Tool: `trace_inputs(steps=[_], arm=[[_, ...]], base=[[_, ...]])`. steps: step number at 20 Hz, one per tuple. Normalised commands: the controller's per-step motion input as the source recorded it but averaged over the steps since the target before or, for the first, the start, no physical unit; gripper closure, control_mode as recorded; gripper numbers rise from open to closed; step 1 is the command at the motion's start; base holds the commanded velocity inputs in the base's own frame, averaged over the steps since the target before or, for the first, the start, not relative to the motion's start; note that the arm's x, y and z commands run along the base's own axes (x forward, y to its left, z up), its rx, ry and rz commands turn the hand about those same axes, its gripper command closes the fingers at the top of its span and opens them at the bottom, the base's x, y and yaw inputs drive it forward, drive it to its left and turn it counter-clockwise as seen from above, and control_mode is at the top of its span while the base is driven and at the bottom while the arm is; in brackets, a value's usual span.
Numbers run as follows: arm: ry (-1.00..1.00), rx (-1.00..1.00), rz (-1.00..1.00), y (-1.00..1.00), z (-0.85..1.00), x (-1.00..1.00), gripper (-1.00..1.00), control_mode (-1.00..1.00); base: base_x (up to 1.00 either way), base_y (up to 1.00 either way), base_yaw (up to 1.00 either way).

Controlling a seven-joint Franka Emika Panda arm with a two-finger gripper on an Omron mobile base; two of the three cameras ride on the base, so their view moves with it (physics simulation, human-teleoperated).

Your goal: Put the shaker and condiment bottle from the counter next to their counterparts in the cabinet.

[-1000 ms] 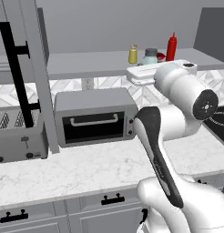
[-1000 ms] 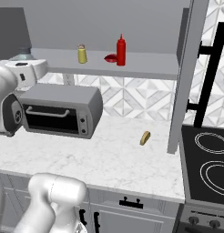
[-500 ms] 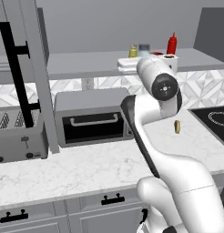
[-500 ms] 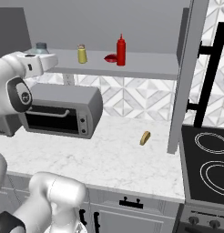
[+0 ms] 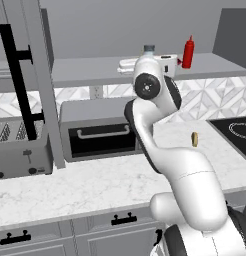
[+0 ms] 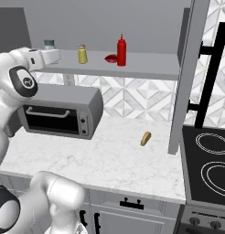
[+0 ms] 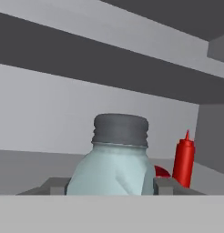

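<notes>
Shaker (image 7: 114,168): translucent, rounded, ribbed dark cap, clamped between jaws.

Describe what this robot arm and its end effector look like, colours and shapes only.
The arm is glossy white with rounded, tubular links and bulbous joints. A round dark cap with a pale centre marks one joint, and dark trim runs along a link's edge. The end effector has two small, blocky grey fingertips. No cables show.

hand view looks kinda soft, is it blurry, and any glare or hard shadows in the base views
Hand view: the shaker fills the foreground with soft edges; the condiment bottle behind is similarly soft, with no glare. Left base view: even, flat light, faint shading under the cabinet shelf. Right base view: the counter is evenly lit, without harsh shadows.
</notes>
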Motion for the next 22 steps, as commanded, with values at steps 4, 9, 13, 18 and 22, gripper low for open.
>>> trace_inputs(steps=[4,9,13,18,22], arm=[[0.0,-0.04,0.0,0.0,-0.09,0.56,1.0,-1.0],[0.0,-0.02,-0.02,0.0,-0.06,0.41,1.0,-1.0],[-0.01,0.0,-0.04,0.0,-0.28,0.26,1.0,-1.0],[-0.03,0.0,-0.05,0.0,-0.25,0.16,1.0,-1.0],[-0.03,0.0,0.0,0.01,-0.29,0.28,1.0,-1.0]], base=[[0.0,0.0,0.0],[0.0,0.0,0.0],[0.0,0.0,0.0],[0.0,0.0,0.0],[0.0,0.0,0.0]])
